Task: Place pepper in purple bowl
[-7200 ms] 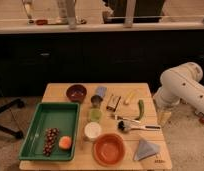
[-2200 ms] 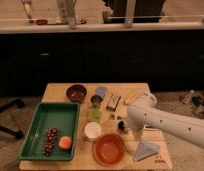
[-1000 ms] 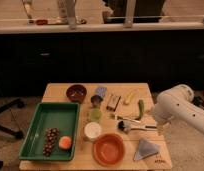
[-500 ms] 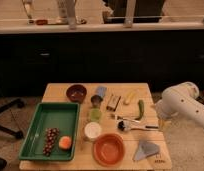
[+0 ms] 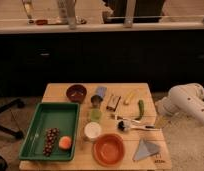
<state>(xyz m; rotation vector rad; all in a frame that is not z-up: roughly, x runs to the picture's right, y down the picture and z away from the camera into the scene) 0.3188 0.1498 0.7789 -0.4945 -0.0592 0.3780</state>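
Note:
The dark green pepper (image 5: 140, 109) lies on the wooden table (image 5: 60, 90), right of centre, near the right edge. The purple bowl (image 5: 76, 92) stands at the table's back left, and nothing shows inside it. Only my white arm (image 5: 187, 102) shows, off the table's right side and level with the pepper. My gripper is in view, open at the table's right edge. Nothing touches the pepper.
A green tray (image 5: 42, 116) at the front left holds grapes (image 5: 50, 141) and an orange (image 5: 65, 142). An orange bowl (image 5: 109, 149), white cup (image 5: 92, 130), pale green block (image 5: 96, 114), blue can (image 5: 99, 93), yellow stick (image 5: 130, 96), brush (image 5: 132, 124) and grey cloth (image 5: 146, 149) also lie on the table.
My arm has drawn back to the right, from over the table's right half to beside its edge. The pepper and bowl have not moved.

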